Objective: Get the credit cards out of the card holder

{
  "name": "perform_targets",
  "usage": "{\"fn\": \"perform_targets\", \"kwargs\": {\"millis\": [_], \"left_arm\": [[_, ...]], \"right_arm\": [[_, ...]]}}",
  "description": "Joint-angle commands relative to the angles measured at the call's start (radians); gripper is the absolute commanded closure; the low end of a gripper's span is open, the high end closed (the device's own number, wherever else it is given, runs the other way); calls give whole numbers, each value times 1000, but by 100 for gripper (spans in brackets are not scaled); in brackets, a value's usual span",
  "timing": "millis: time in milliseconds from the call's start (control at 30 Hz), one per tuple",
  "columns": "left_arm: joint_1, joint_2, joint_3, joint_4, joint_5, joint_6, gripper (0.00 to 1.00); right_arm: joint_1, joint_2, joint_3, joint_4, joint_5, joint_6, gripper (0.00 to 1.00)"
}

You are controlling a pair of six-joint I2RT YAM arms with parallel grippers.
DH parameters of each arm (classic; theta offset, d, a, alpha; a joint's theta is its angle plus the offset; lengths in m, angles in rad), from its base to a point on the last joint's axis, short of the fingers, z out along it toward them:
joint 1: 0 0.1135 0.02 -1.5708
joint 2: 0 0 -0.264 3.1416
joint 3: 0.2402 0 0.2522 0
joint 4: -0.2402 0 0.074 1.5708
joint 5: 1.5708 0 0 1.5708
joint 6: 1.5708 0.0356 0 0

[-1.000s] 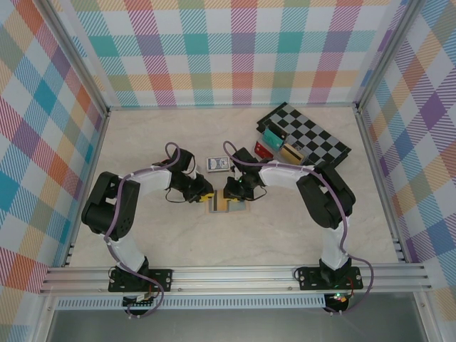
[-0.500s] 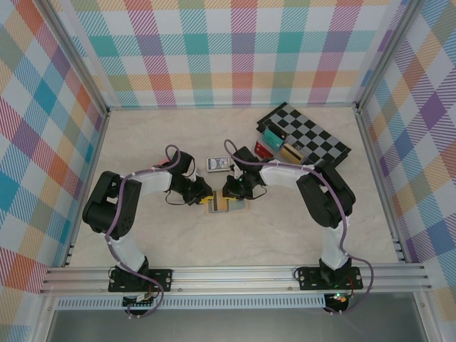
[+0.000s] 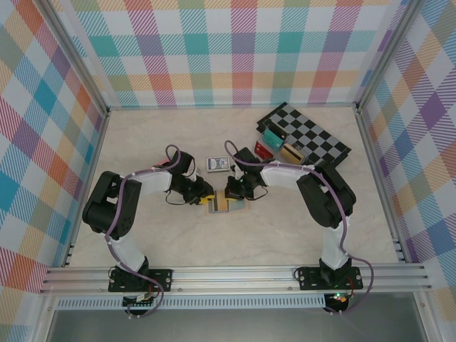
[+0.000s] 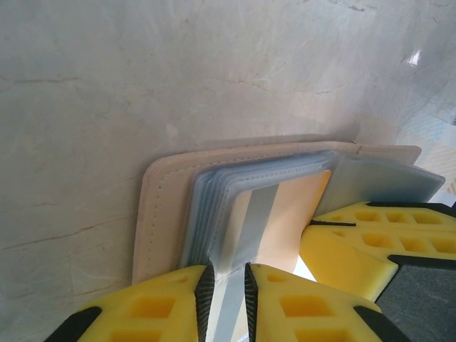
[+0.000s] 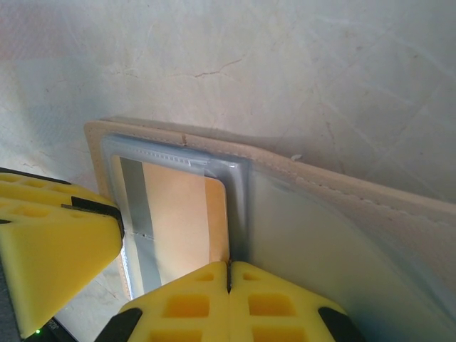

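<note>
The card holder [image 3: 225, 205] lies open and flat on the counter [image 3: 178, 239], between the two sets of fingers, with its long axis running from one set to the other. A tan card [image 5: 184, 221] with a grey stripe [image 5: 135, 214] sits in the top one of a stack of clear sleeves [image 4: 210, 214], in the half nearer the left arm. I cannot tell what the lower sleeves hold.

The right fingers [image 5: 192, 306] are pressed together with nothing visibly between them. Their tips rest at the card's long edge away from the stripe, so the card lies to their left, its short axis pointing away from the tips. The left fingers [image 4: 164, 306] stand with a narrow gap through which the grey stripe shows. The card runs ahead of them and to their right. Whether they nip a sleeve edge I cannot tell.

Both arms are at the holder, but the right tips look closer to a free card edge. The pull would probably go across the card's width, with the other fingers pinning the holder down.

Well beyond the right fingers stands a rack of coloured cards [image 3: 278, 144]. A card pack [image 3: 217, 164] lies just beyond both sets of fingers.
</note>
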Motion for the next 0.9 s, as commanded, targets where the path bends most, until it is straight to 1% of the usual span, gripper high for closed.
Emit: {"fn": "perform_targets", "kwargs": {"millis": [0,167,267,333,433,500,667,767,867], "left_arm": [[-4,1,-15,-77,-67,17,74],[-4,0,-9,-84,-68,22,74],[-4,-2,-7,-81,-62,24,76],[-4,-13,3,-84,-56,30,76],[-4,-50,14,-80,-56,37,76],[-4,-77,21,-77,-55,41,76],[-9,-113,12,-25,-1,22,77],[-24,-103,10,-13,24,13,78],[-43,-76,18,-13,24,12,79]], "right_arm": [[-8,-39,-36,-18,58,-16,98],[-16,-68,-59,-17,74,-19,98],[-18,-60,-60,-11,57,-21,97],[-18,-52,-59,-3,35,-20,91],[-18,-39,-57,7,3,-21,76],[-18,-33,-55,6,-1,-22,71],[-18,-18,-52,6,-18,-29,69],[-19,-6,-50,13,-37,-31,70],[-19,1,-51,23,-52,-31,70]]}}
